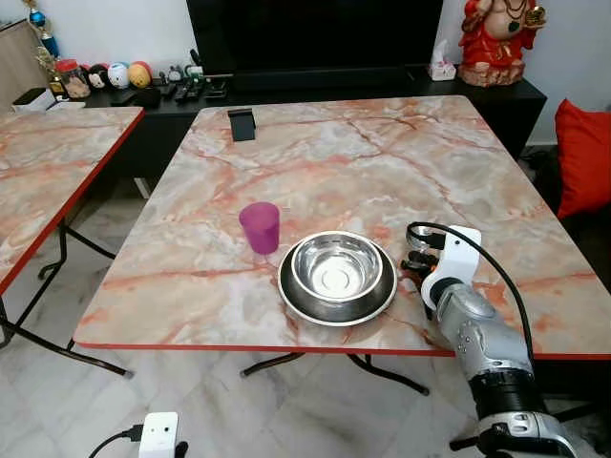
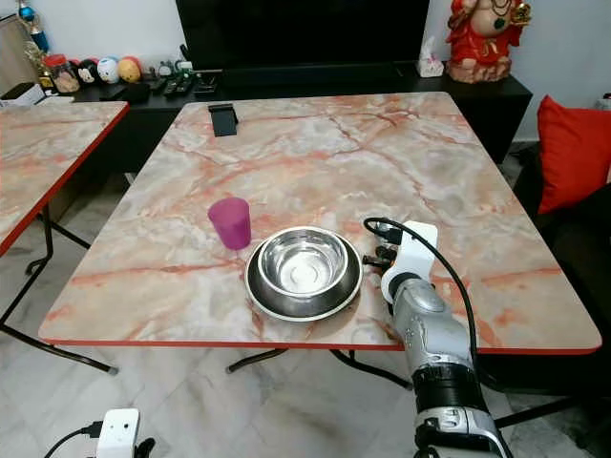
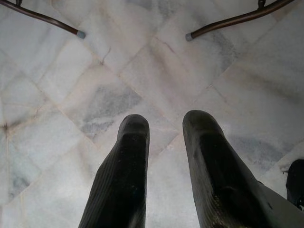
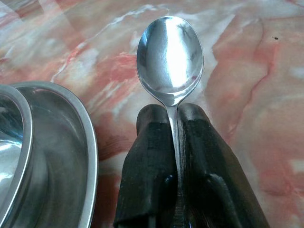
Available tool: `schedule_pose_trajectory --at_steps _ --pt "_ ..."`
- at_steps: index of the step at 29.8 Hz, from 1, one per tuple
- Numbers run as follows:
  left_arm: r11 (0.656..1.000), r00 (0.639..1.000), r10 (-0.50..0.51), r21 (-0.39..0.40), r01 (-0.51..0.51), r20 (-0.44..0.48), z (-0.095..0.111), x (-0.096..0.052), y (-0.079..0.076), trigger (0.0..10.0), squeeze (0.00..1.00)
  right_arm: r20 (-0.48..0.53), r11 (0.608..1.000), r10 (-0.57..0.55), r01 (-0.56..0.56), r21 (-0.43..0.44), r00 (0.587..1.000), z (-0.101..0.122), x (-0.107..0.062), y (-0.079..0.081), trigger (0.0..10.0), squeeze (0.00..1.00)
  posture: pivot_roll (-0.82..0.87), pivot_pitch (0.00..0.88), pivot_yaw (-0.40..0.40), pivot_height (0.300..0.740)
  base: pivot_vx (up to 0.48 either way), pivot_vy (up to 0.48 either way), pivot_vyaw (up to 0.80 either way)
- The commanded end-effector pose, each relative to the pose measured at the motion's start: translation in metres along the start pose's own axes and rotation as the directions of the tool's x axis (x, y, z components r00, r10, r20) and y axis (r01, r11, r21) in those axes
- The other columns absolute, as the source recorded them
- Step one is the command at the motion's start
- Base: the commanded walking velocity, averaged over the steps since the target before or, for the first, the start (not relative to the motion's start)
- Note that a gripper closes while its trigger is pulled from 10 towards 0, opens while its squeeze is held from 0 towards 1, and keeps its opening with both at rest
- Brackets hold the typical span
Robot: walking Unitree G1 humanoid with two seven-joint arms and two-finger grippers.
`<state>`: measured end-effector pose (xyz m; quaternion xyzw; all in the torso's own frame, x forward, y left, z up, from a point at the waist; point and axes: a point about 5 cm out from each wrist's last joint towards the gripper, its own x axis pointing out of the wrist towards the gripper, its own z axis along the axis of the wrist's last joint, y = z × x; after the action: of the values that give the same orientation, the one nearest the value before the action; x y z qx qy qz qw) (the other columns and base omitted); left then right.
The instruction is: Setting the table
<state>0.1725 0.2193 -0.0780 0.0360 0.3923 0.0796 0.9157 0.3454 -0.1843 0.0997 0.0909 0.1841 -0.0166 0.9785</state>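
Observation:
A steel bowl [image 1: 336, 266] rests inside a steel plate [image 1: 294, 296] near the front edge of the marble table [image 1: 382, 153]. A purple cup [image 1: 260, 227] stands just left of them. My right gripper [image 4: 173, 116] hovers low over the table just right of the plate and is shut on a metal spoon [image 4: 170, 57], whose bowl sticks out past the fingertips. The right arm [image 1: 477, 334] reaches in over the table's front edge. My left gripper [image 3: 166, 126] hangs open above the tiled floor.
A black phone stand [image 1: 242, 124] sits at the table's far left. A second marble table [image 1: 48, 172] stands to the left. A dark TV console [image 1: 315, 86] with trinkets and a red statue [image 1: 496, 38] lines the back wall. A red cushion [image 1: 584, 153] lies right.

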Motion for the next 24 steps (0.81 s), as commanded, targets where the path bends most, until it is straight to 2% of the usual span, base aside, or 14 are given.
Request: schedule_pose_trajectory --at_steps 1,8,24 --pt "1.000 1.000 0.017 0.005 -0.017 -0.005 0.000 0.000 0.006 10.0 0.00 0.024 1.000 0.017 -0.017 -0.014 1.000 0.005 0.002 0.005 10.0 0.00 -0.09 0.000 0.076 0.740 0.000 0.000 0.00" --pt "1.000 1.000 0.017 0.007 -0.017 0.000 0.002 0.001 0.006 10.0 0.00 0.039 0.993 0.016 -0.011 -0.117 0.999 0.000 0.004 0.004 10.0 0.00 -0.09 0.000 0.077 0.740 0.000 0.000 0.00" --pt "1.000 1.000 0.018 0.008 -0.019 0.001 0.002 0.001 0.007 10.0 0.00 0.033 0.994 0.012 -0.009 -0.105 0.999 -0.011 0.007 0.006 10.0 0.00 -0.09 0.000 0.077 0.740 0.000 0.000 0.00"
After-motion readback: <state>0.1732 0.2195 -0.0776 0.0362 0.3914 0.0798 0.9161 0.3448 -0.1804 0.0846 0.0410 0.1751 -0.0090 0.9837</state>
